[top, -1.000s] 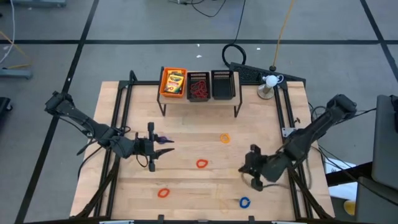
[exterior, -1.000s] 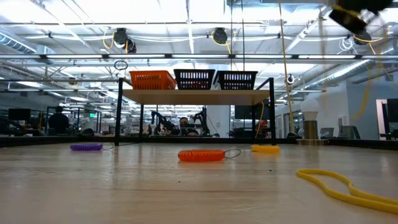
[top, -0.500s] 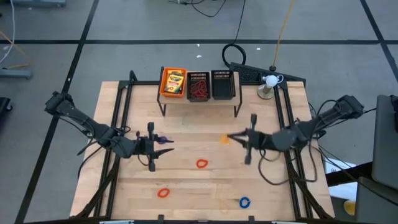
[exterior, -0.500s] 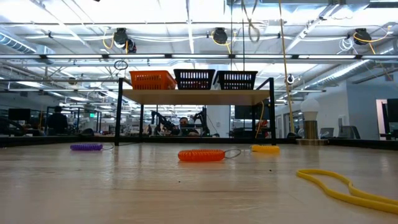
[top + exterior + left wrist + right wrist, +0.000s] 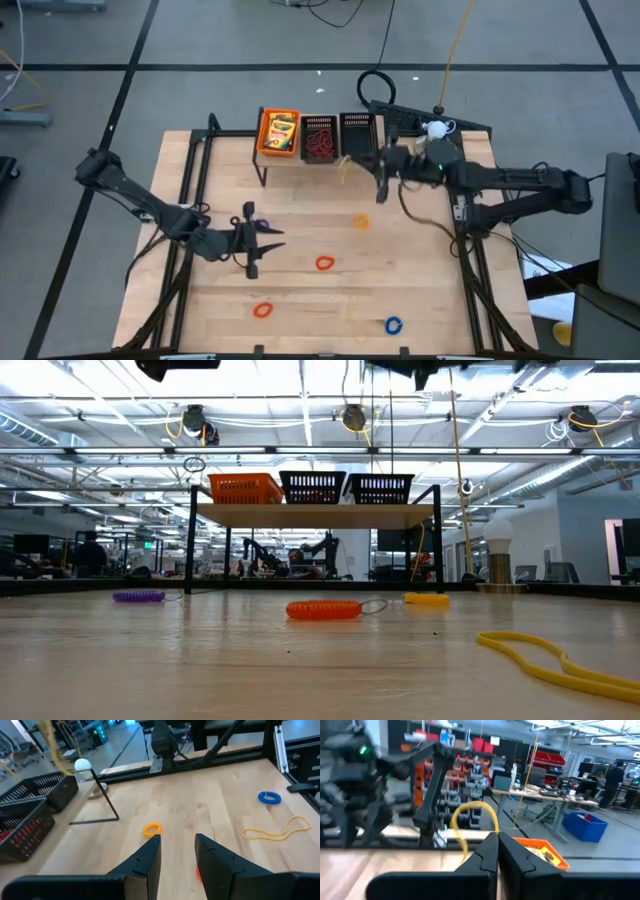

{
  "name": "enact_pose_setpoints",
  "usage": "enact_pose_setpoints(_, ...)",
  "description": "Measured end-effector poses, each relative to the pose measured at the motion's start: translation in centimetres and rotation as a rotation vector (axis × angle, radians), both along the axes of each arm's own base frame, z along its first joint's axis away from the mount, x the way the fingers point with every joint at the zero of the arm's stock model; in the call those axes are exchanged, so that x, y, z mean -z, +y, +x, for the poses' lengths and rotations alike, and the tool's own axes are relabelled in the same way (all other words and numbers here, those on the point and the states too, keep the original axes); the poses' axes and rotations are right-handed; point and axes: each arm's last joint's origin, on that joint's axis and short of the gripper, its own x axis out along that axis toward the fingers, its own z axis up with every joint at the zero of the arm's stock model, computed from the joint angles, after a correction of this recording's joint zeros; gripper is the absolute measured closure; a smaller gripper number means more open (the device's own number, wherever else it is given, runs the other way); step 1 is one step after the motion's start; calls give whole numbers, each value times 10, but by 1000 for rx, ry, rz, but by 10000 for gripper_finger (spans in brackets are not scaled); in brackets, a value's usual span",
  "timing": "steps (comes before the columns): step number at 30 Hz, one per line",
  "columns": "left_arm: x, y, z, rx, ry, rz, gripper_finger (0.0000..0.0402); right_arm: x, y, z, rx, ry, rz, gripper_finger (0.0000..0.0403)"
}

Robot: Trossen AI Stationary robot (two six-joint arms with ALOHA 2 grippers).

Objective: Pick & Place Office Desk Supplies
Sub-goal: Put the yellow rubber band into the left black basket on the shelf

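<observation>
The orange bin holds card boxes, the middle black bin red bands. The right claw pinches a tan band; the left claw hangs half-open, empty.

Straight down from above on the whole desk; level from desk-top height toward the room — both sharing the shelf's bins. From each wrist, forward and close past the fingers.

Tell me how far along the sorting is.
Done: card boxes sit in the orange bin, reddish bands in the middle bin. In hand: right end effector carries a yellow band beside the shelf. Left: orange, red and blue rings on the table.
</observation>
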Motion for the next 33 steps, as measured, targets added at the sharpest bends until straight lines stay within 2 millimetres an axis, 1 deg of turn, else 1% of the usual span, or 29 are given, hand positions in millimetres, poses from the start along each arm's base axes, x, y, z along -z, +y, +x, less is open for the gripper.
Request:
enact_pose_setpoints(4,7,-2,6,-6,22,11,284,6,-27,7,-26,-28,30,403)
enact_pose_setpoints(6,8,-2,7,-9,19,8,284,10,-39,12,-31,-20,48,403)
enact_pose_setpoints(9,9,-3,9,-10,15,-2,284,9,-52,22,-30,-7,57,403)
enact_pose_setpoints(13,8,-3,9,-10,11,-11,284,-1,-68,42,-47,11,73,403)
enact_pose_setpoints(17,8,-3,9,-9,11,-17,284,-17,-79,61,-59,18,73,403)
enact_pose_setpoints(19,8,-3,9,-9,12,-23,284,-24,-84,67,-52,20,73,403)
enact_pose_setpoints(23,8,-3,8,-12,11,-38,284,-29,-95,71,-28,31,79,403)
enact_pose_setpoints(28,8,-4,8,-9,11,-38,284,-28,-107,66,10,40,101,403)
enact_pose_setpoints(33,8,-4,8,-8,11,-37,284,-26,-110,65,22,56,115,403)
